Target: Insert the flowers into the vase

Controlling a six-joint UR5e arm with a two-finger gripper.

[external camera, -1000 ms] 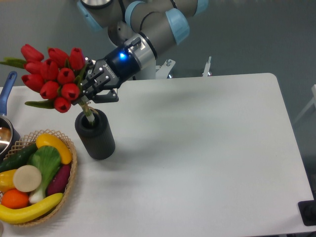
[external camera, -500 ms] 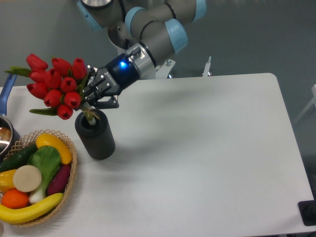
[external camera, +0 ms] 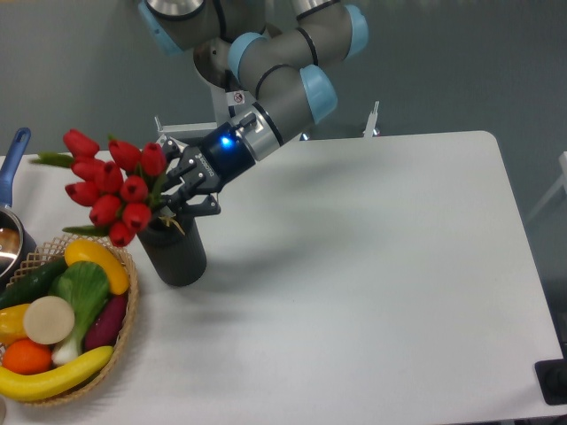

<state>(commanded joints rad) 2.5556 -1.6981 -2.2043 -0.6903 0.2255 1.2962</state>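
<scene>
One fixed camera is giving us the whole scene, looking down on a white table (external camera: pixel 372 283) from above and in front. We are seeing the grey and pale-blue arm (external camera: pixel 283 71) reaching in from twelve o'clock and slanting down toward eight o'clock, a blue light glowing on its wrist. Its gripper (external camera: pixel 177 199) is sitting right over the mouth of the vase (external camera: pixel 175 251), and its dark fingers (external camera: pixel 197 205) are opening around the green stems of the flowers (external camera: pixel 113 188), letting go of them just below the buds. The jaws are looking partly open, with only the stems between them.

We are watching the red buds leaning out from the gripper toward nine o'clock, tilted rather than upright, with a green leaf sticking out at the upper left of the bunch and another at its lower edge. The stem ends are dipping into the vase's round mouth; how deep they are going we cannot tell, since the buds and fingers are covering the opening.

The dark ribbed vase is standing upright near the table's nine o'clock edge. Just beside it, toward seven o'clock, a wicker basket (external camera: pixel 124 341) is holding toy fruit and vegetables, among them a yellow banana (external camera: pixel 53 379). At the far nine o'clock edge we are glimpsing a metal pot (external camera: pixel 11 243) with a blue handle, partly cut off.
</scene>
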